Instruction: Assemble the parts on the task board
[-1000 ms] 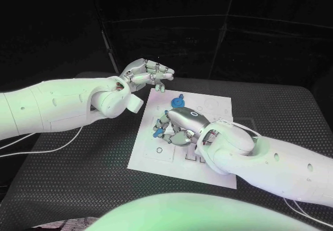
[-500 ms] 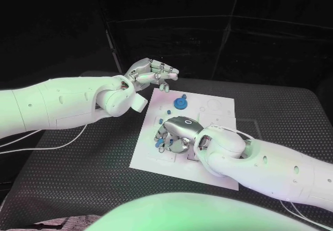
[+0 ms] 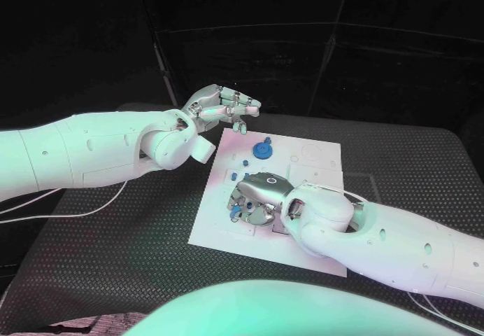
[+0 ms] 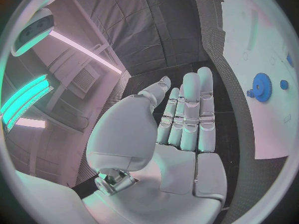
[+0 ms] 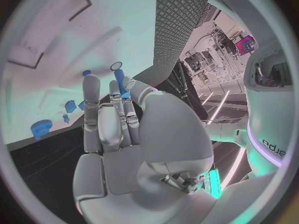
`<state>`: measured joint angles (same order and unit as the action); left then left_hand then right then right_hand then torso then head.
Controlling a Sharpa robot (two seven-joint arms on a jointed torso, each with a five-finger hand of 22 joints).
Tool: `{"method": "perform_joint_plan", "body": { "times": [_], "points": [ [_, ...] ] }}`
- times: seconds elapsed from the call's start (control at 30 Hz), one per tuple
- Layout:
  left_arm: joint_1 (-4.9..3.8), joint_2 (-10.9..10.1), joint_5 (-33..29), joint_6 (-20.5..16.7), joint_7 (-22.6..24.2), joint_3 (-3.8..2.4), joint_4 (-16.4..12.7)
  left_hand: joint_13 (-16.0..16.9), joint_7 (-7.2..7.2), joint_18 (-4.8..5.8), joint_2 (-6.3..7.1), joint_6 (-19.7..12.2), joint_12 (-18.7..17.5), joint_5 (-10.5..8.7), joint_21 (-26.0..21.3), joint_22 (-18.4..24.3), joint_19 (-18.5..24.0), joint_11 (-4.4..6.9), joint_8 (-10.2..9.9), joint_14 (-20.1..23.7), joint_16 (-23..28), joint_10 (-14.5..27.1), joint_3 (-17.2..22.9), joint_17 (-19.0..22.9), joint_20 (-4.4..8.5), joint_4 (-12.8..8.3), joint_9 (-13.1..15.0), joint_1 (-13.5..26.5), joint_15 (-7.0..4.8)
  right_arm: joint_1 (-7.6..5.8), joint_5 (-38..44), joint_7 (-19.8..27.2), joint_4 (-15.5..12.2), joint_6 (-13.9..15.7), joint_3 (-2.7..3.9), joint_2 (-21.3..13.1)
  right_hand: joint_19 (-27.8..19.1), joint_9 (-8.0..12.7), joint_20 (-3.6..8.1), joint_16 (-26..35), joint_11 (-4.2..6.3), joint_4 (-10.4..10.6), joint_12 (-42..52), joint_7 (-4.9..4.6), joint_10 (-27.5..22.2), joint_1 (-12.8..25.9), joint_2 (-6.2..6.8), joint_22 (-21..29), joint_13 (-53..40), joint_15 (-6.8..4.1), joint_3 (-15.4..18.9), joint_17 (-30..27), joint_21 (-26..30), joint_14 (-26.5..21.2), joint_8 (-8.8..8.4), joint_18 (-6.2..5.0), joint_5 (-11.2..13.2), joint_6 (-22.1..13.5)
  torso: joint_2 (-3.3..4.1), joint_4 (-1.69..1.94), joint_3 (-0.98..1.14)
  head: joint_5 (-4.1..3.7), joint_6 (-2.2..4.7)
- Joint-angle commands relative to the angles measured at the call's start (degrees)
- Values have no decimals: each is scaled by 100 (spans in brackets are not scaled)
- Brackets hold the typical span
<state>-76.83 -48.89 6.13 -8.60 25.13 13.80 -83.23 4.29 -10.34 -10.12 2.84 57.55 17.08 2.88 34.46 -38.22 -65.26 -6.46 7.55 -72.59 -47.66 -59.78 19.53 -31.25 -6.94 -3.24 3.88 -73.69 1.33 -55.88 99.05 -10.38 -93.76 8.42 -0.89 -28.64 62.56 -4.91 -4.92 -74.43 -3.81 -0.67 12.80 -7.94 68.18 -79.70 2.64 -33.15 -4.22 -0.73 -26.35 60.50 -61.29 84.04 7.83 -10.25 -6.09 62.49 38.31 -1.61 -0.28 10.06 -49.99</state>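
Task board (image 3: pixel 312 157) lies under right hand (image 3: pixel 260 196), fingers clamped on blue peg (image 5: pixel 118 79); left hand (image 3: pixel 217 105) hovers, fingers apart

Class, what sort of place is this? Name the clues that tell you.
Probably a robotics lab or test cell: a white task board with small blue parts on a black table, dark curtains behind, and ceiling strip lights in the left wrist view.

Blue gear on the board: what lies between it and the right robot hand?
In the head view, a small blue part stands on the white task board between the blue gear and the right robot hand.
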Motion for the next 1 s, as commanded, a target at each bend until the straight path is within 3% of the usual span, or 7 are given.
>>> {"method": "perform_joint_plan", "body": {
  "times": [0.03, 0.9, 0.97, 1.0],
  "points": [
    [-9, 3, -26, 37, 19, -5, -9, -4, -36, -34, -7, -26, 21, -4, -28, 7, 14, -5, -23, 33, 32, 59, -36, 6, -32, -5, -9, 13, 14, -6, 164, -104, 7, -216, -2, 12, -2, -47, -27, 5, -5, -34, -34, -9, -33, 15, 39, 4, 3, -11, 9, -8, 9, 129, 41, 42, -18, 39, 0, 2, -4, 6, -1],
    [-10, 12, -26, 46, 13, -5, 2, -4, -36, -34, -7, -27, 21, -4, -29, 7, 14, -5, -23, 33, 32, 59, -36, 6, -32, -5, -9, 13, 14, 10, 241, -143, 108, -370, -82, 103, -21, -47, -31, 28, -7, -44, -38, -10, -19, 24, 45, 28, 2, -9, 25, -56, 24, 117, 47, 38, 13, 51, -4, -2, -3, 14, -1],
    [-10, 13, -26, 48, 11, -5, 3, -4, -36, -34, -7, -27, 21, -4, -29, 7, 14, -5, -23, 33, 32, 59, -36, 6, -32, -5, -9, 13, 14, 10, 255, -149, 118, -350, -86, 114, -49, -34, -36, 48, -20, -45, -67, -27, -56, 44, 64, 68, 10, 1, 41, -94, 49, 106, 20, 33, 38, 4, -5, -2, -4, 11, -1],
    [-10, 15, -26, 49, 10, -5, 5, -4, -36, -34, -7, -27, 21, -4, -29, 7, 14, -5, -23, 33, 32, 59, -36, 6, -32, -5, -9, 13, 14, 10, 262, -145, 125, -344, -89, 125, -93, 8, -56, 73, -72, -25, -166, -90, -221, 106, 112, 130, 44, 45, 68, -138, 89, 90, -71, 30, 22, -150, -5, -2, -6, 9, -1]
  ]
}}
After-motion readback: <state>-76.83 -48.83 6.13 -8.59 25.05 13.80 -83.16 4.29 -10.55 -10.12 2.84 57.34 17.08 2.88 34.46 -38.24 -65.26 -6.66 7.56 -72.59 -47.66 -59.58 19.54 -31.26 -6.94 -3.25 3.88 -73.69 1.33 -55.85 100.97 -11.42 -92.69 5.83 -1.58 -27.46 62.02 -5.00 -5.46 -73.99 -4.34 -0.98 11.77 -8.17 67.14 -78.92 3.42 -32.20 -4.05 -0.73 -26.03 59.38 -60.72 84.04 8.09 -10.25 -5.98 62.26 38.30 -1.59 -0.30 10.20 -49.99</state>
